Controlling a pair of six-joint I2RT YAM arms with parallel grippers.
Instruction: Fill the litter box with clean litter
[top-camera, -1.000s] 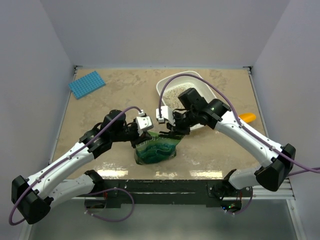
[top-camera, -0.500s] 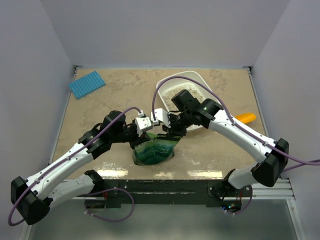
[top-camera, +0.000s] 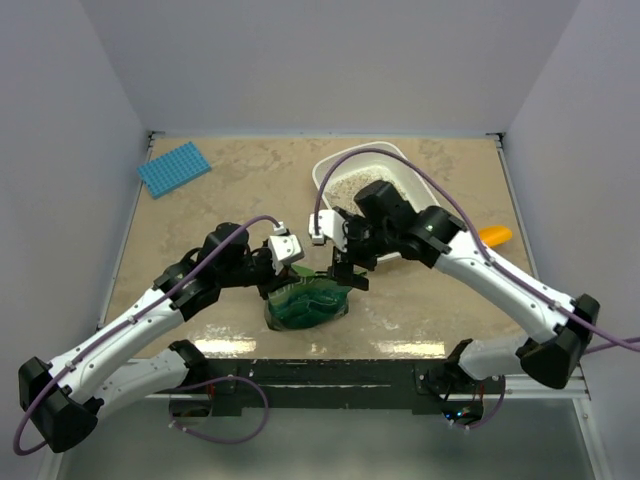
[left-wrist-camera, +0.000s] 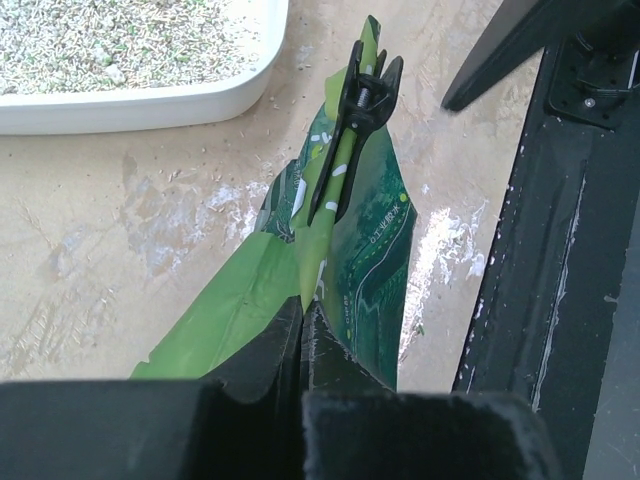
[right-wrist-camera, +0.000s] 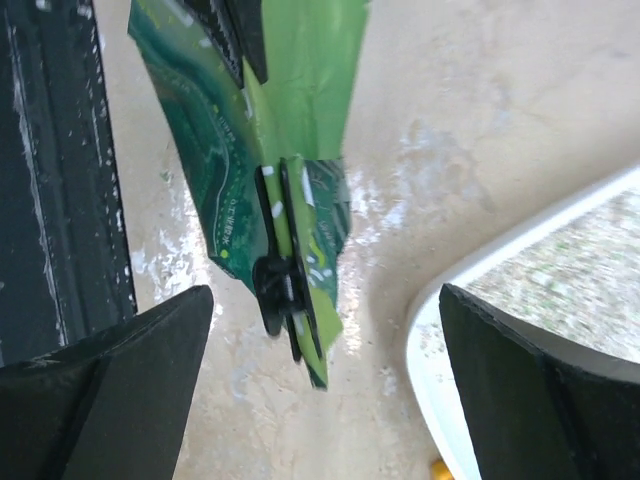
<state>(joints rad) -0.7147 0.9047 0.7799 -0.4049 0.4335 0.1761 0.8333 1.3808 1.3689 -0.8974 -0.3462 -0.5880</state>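
The white litter box (top-camera: 328, 166) sits at the back right of the table with clean litter (top-camera: 347, 186) in it. Its rim (left-wrist-camera: 150, 100) and litter (left-wrist-camera: 120, 40) show in the left wrist view, and the rim (right-wrist-camera: 470, 290) again at the right of the right wrist view. A green pouch bag (top-camera: 305, 302) stands near the front edge, with a black clip (left-wrist-camera: 355, 130) on its folded top. My left gripper (left-wrist-camera: 303, 312) is shut on the bag's top edge. My right gripper (right-wrist-camera: 325, 290) stands wide open on either side of the clip (right-wrist-camera: 285, 285), not touching it.
A blue gridded mat (top-camera: 173, 168) lies at the back left. An orange scoop (top-camera: 495, 235) lies to the right of the litter box. Spilled grains and white smears dot the table round the bag. The black front rail (left-wrist-camera: 560, 250) runs close beside the bag.
My right gripper has gone from shut at the bag's clipped top to wide open. The bag has sagged slightly. The left gripper keeps its hold.
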